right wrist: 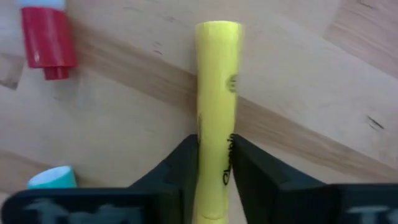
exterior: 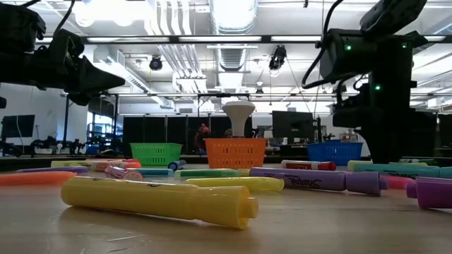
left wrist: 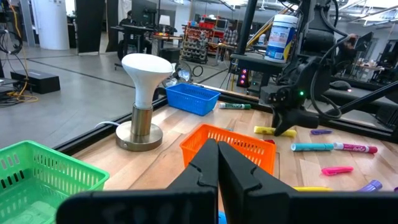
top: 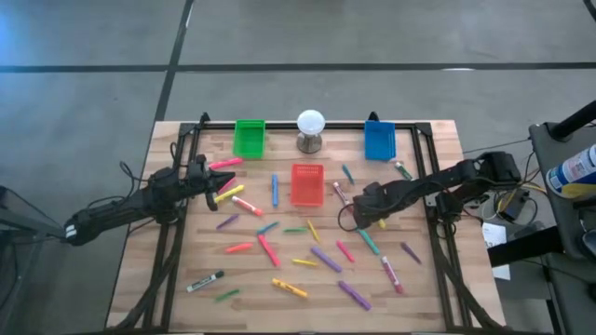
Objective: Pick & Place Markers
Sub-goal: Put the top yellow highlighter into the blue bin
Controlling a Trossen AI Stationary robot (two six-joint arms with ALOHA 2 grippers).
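We see the right gripper (right wrist: 214,163) low over the table (top: 186,261) at about three o'clock from the red bin (top: 307,184), its two dark fingers (right wrist: 177,163) nearly closed around a yellow marker (right wrist: 216,93) that lies flat on the wood. A red-capped marker (right wrist: 45,37) lies near it at ten o'clock. The left gripper (left wrist: 217,163) hovers at nine o'clock from the red bin, fingers pressed together with nothing between them. The other markers (top: 326,259) lie scattered across the table, mostly toward six o'clock. The green bin (top: 249,138), white lamp (top: 310,122) and blue bin (top: 379,140) line the twelve o'clock edge.
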